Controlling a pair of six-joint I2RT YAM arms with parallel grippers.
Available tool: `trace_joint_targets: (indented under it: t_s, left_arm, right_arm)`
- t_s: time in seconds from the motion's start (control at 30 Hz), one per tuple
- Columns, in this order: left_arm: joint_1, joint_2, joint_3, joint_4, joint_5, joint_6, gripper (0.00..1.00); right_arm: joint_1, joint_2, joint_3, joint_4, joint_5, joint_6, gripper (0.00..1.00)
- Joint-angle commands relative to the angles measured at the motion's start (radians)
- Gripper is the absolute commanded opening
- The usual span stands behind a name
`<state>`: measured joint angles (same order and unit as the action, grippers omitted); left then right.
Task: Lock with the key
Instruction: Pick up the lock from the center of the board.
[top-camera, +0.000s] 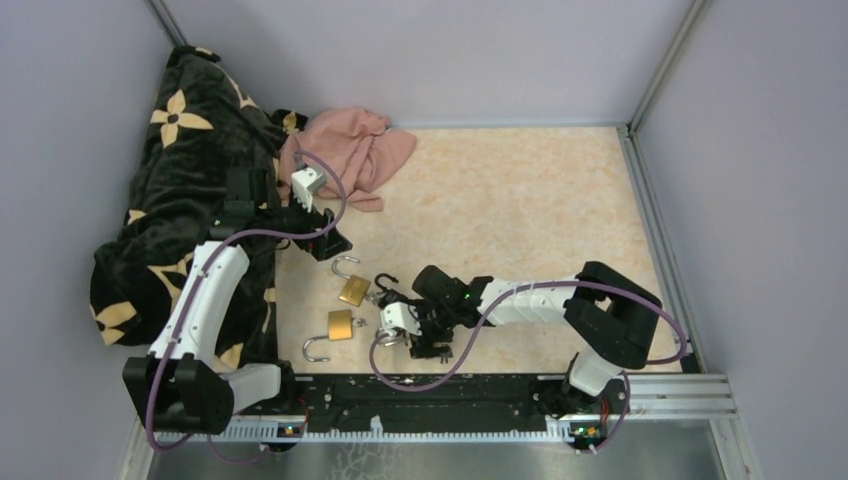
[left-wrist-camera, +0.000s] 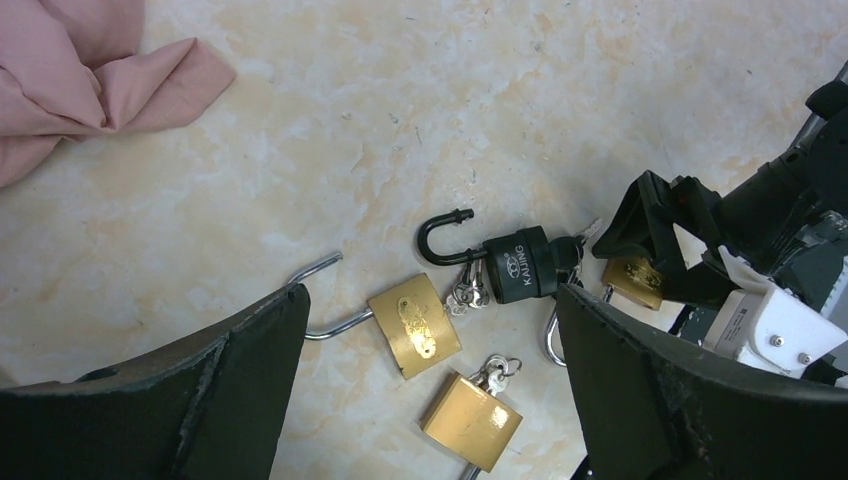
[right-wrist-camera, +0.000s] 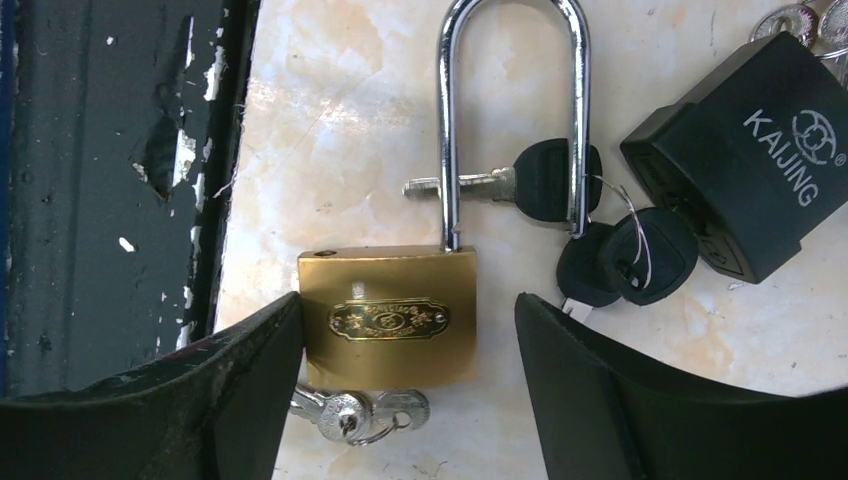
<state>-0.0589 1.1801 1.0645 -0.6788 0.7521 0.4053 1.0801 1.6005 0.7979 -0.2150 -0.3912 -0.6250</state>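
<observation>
Bright, even light throughout, soft shadows, crisp focus, slight glare on the steel shackle (right-wrist-camera: 449, 120).

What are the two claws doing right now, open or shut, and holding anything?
Left claw: open, holding nothing.
Right claw: open around the brass padlock, not gripping it yet.

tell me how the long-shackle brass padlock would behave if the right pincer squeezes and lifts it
Probably heavy for its size: the brass padlock looks solid metal. Its smooth sides may slip in the right pincer. The long shackle sits open on one leg, so it could swing, and the keys below would likely dangle.
</observation>
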Motion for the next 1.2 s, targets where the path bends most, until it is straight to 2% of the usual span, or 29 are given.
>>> trace_joint_targets:
  t_s: [0.0,0.07,0.23,0.3,0.47,0.6,0.67,0.73,0.8,0.97,1.03,1.17]
  left_arm:
    - [0.002,-0.010,0.002,-0.016,0.042,0.020,0.99]
    - [0.002,-0.012,0.004,-0.022,0.044,0.021,0.99]
    - [0.002,-0.012,-0.002,-0.053,0.045,0.057,0.99]
    - [0.002,-0.010,-0.011,-0.061,0.034,0.078,0.98]
    - [0.002,-0.009,-0.027,-0.124,0.001,0.161,0.95]
    - [-0.007,-0.034,-0.081,-0.179,-0.026,0.328,0.91]
    - [-0.025,-0.043,-0.124,-0.180,-0.056,0.395,0.84]
    - [-0.069,-0.030,-0.142,-0.187,-0.079,0.401,0.78]
    - [-0.142,-0.001,-0.146,-0.197,-0.084,0.393,0.72]
    - [-0.394,0.125,-0.111,-0.247,-0.190,0.394,0.70]
    - [-0.439,0.172,-0.086,-0.293,-0.167,0.439,0.68]
    - [-0.455,0.241,-0.008,-0.369,-0.056,0.515,0.69]
  right_arm:
    - [0.015,0.051,0.037,-0.109,-0.009,0.033,0.69]
    - [0.015,0.062,0.046,-0.128,-0.012,0.065,0.56]
    - [0.015,0.041,0.032,-0.121,0.009,0.113,0.33]
    - [0.015,0.016,0.022,-0.085,0.013,0.136,0.26]
    - [0.014,-0.104,-0.066,0.093,0.043,0.204,0.01]
    - [0.012,-0.205,-0.176,0.288,0.072,0.259,0.00]
    - [0.002,-0.240,-0.221,0.366,0.074,0.287,0.00]
    - [-0.008,-0.265,-0.255,0.430,0.076,0.313,0.00]
    - [-0.022,-0.285,-0.283,0.490,0.072,0.342,0.00]
    - [-0.056,-0.308,-0.324,0.546,0.035,0.389,0.00]
    - [-0.058,-0.307,-0.333,0.558,0.035,0.405,0.00]
    - [-0.062,-0.317,-0.368,0.610,0.038,0.444,0.00]
